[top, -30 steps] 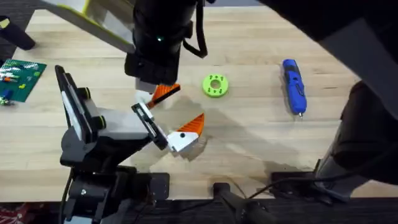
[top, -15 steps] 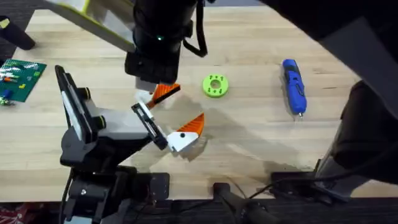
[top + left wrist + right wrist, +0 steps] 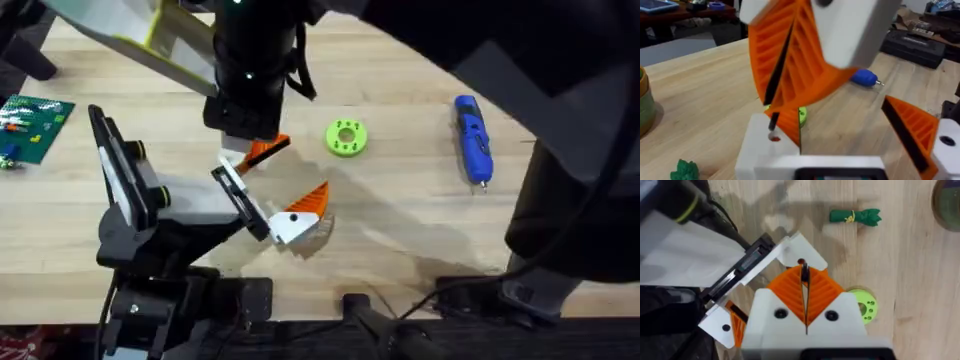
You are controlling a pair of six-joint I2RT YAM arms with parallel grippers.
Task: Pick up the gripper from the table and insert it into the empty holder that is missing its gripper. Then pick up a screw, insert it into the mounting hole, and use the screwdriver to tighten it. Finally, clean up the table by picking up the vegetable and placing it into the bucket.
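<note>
The holder (image 3: 185, 205), a white-grey body with black jaw plates, sits on the left arm at lower left. The gripper (image 3: 264, 149), an orange wedge on a white base (image 3: 801, 250), sits on the holder's far jaw plate. Its twin (image 3: 305, 205) sits on the near plate, and the two stand apart as my left gripper (image 3: 300, 168). My right gripper (image 3: 805, 297) hangs over the white base, shut on a thin black screw (image 3: 782, 65) whose tip meets the mounting hole (image 3: 801, 262). The blue screwdriver (image 3: 472, 140) lies at the right. The green vegetable (image 3: 855, 216) lies near the bucket (image 3: 947, 200).
A green disc (image 3: 346, 137) with holes lies just right of the holder's jaws. A green circuit board (image 3: 35, 120) sits at the left edge. The right arm's dark links cross the upper right of the overhead view. Bare wood lies between disc and screwdriver.
The right arm's upper links have swung lower across the top right. Its gripper has edged slightly nearer and still stands over the orange gripper. The holder and table items have not moved.
</note>
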